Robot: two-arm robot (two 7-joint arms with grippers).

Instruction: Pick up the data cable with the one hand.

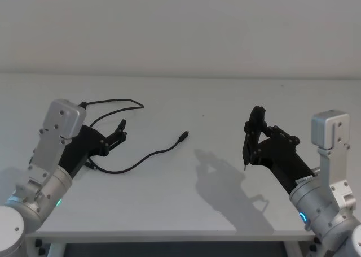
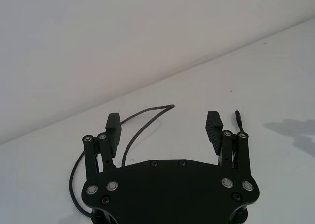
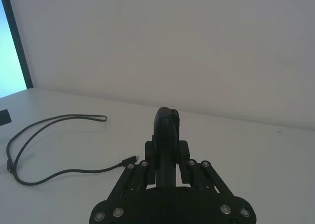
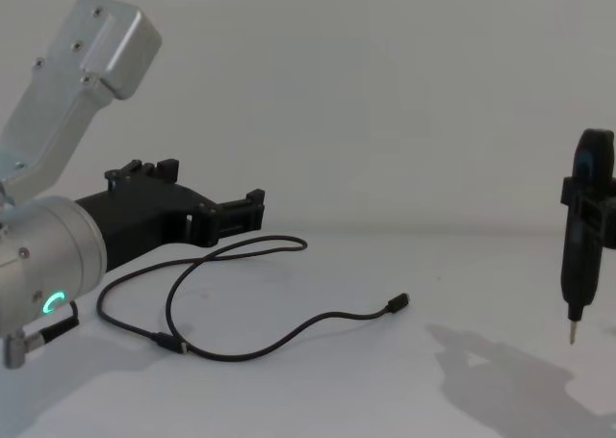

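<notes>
The data cable (image 1: 148, 155) is a long thin black cord lying in loose loops on the left half of the white table (image 1: 186, 200). One small plug (image 1: 183, 135) points toward the middle. My left gripper (image 1: 122, 130) is open and hovers just above the cable's loops with nothing between its fingers. In the left wrist view the cable (image 2: 147, 111) curves on the table beyond the open left gripper (image 2: 164, 130). My right gripper (image 1: 252, 135) is raised at the right, shut on a thick black screwdriver-like tool with a thin metal tip pointing down. The cable (image 4: 289, 332) lies flat in the chest view.
The table's front edge (image 1: 169, 232) runs close to my body. A plain wall stands behind the table's back edge (image 1: 225, 76). My right arm's shadow (image 1: 225, 181) falls on bare table between the cable's plug and that arm.
</notes>
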